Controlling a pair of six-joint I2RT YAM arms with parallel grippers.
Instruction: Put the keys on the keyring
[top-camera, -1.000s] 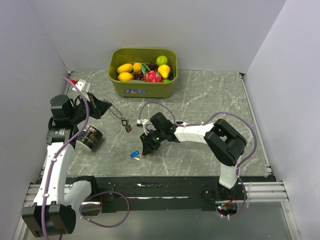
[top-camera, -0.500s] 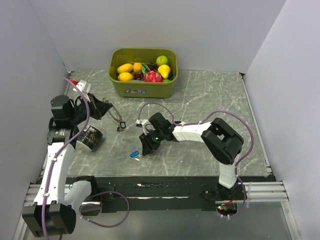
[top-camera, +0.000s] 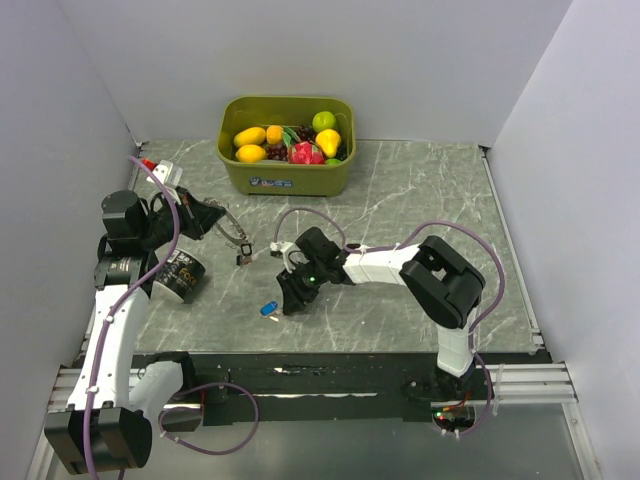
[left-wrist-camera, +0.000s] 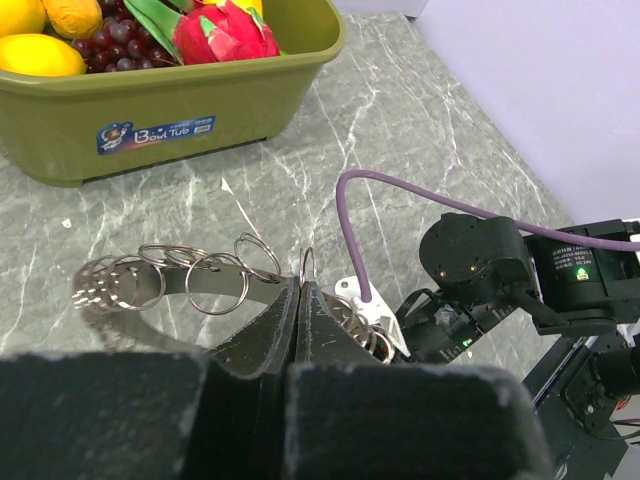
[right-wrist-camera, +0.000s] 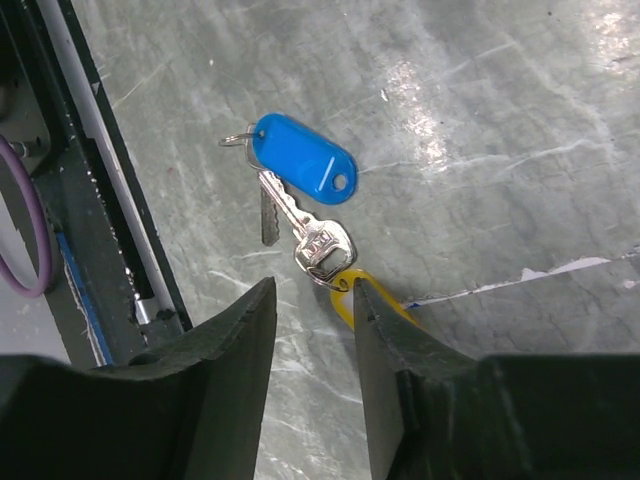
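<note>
The keyring (top-camera: 238, 240) is a chain of thin silver rings with a small dark tag at its low end. It hangs from my left gripper (top-camera: 214, 216) above the table's left side. In the left wrist view my left gripper (left-wrist-camera: 301, 283) is shut on one ring, and the chain of rings (left-wrist-camera: 180, 280) runs off to the left. The keys lie near the front edge: a blue tag (right-wrist-camera: 300, 157), a silver key (right-wrist-camera: 318, 245) and a yellow tag (right-wrist-camera: 372, 303) partly hidden under one finger. My right gripper (right-wrist-camera: 312, 290) is open just above them; in the top view it (top-camera: 289, 300) is beside the blue tag (top-camera: 267, 308).
A green tub (top-camera: 287, 178) of toy fruit stands at the back centre and shows in the left wrist view (left-wrist-camera: 150, 110). A black cylinder (top-camera: 181, 275) sits by the left arm. The table's black front rail (right-wrist-camera: 95, 230) is close to the keys.
The hanging end of the keyring has swung a little to the left. My right gripper has shifted slightly left, closer over the keys.
</note>
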